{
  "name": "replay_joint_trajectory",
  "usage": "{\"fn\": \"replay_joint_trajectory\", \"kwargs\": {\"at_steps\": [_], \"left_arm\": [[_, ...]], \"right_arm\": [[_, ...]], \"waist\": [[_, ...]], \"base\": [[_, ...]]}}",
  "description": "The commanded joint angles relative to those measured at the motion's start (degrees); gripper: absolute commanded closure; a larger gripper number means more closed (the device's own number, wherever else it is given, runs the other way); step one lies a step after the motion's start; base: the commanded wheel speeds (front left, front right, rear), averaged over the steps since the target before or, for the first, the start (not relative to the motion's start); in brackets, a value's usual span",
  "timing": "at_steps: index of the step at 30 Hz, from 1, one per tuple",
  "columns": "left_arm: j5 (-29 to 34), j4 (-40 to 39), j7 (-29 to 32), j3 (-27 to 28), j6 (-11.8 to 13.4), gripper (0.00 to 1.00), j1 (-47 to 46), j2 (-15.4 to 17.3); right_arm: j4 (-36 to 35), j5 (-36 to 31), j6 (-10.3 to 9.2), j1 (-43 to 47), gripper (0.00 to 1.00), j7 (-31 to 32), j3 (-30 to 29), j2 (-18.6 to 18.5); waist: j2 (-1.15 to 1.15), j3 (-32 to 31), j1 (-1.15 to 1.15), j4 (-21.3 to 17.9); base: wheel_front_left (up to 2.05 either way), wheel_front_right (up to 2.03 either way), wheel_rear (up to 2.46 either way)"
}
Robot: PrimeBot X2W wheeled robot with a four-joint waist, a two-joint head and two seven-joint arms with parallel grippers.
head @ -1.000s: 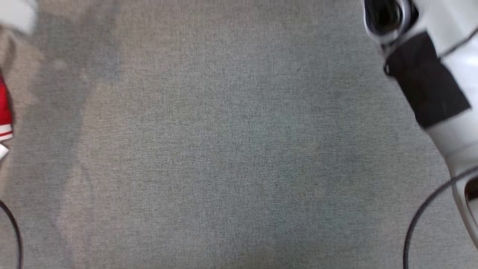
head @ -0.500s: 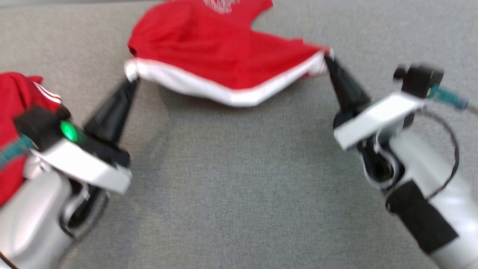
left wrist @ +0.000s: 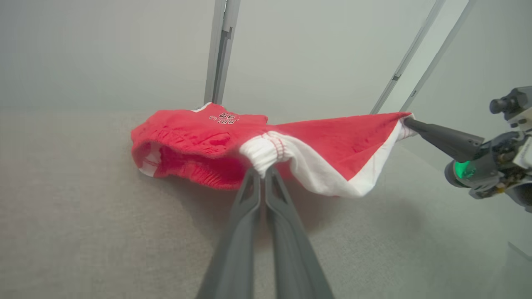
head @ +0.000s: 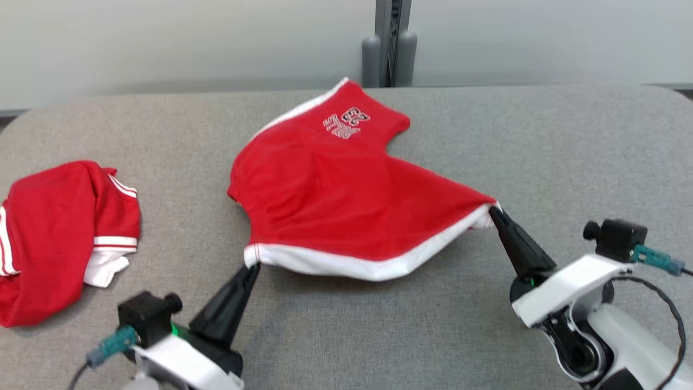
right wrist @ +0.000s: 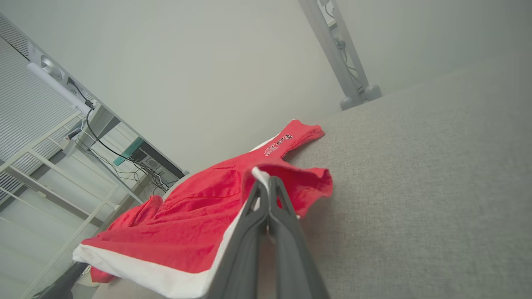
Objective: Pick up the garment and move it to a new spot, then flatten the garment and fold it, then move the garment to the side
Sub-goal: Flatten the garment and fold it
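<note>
The garment [head: 346, 200] is a pair of red shorts with white side stripes and white-outlined lettering, spread across the middle of the grey table [head: 487, 135]. My left gripper [head: 253, 266] is shut on the near stripe's left end. My right gripper [head: 494, 210] is shut on the right end, holding it a little off the table. The stripe sags between them while the far leg rests on the table. In the left wrist view the fingers [left wrist: 262, 173] pinch the gathered white band of the garment [left wrist: 332, 143]. In the right wrist view the closed fingers [right wrist: 266, 182] bite the hem of the garment [right wrist: 199, 220].
A second red garment [head: 59, 233] with white stripes lies bunched at the table's left edge. A grey post [head: 391, 43] stands behind the table's far edge against a pale wall. Bare grey cloth lies in front and to the right.
The head camera has swung upward, bringing the table's far edge and wall into view. Both grippers stay shut on the ends of the white side stripe, and the shorts now lie more stretched out.
</note>
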Motion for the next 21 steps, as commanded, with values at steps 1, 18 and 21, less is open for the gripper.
{"fn": "replay_joint_trajectory", "kwargs": {"at_steps": [1, 18, 21], "left_arm": [[0.08, 0.39, -0.27, 0.64, -0.08, 1.00, 2.24, -0.90], [3.38, 5.66, -0.27, 4.01, -0.08, 1.00, 17.13, -2.96], [3.88, 5.95, -0.27, 5.26, -0.08, 1.00, 17.79, -2.90]], "right_arm": [[-0.82, 0.54, 0.01, 2.13, 1.00, 0.63, -0.24, -0.91], [-7.52, -1.17, 0.01, 18.18, 1.00, 10.19, -3.06, -4.33], [-7.22, -3.20, 0.01, 19.36, 1.00, 11.17, -4.39, -4.28]], "waist": [[0.00, -2.07, 0.00, -0.16], [0.00, -7.81, 0.00, 1.02], [0.00, -7.67, 0.00, 1.28]], "base": [[0.00, 0.00, 0.00], [0.00, 0.00, 0.00], [0.00, 0.00, 0.00]]}}
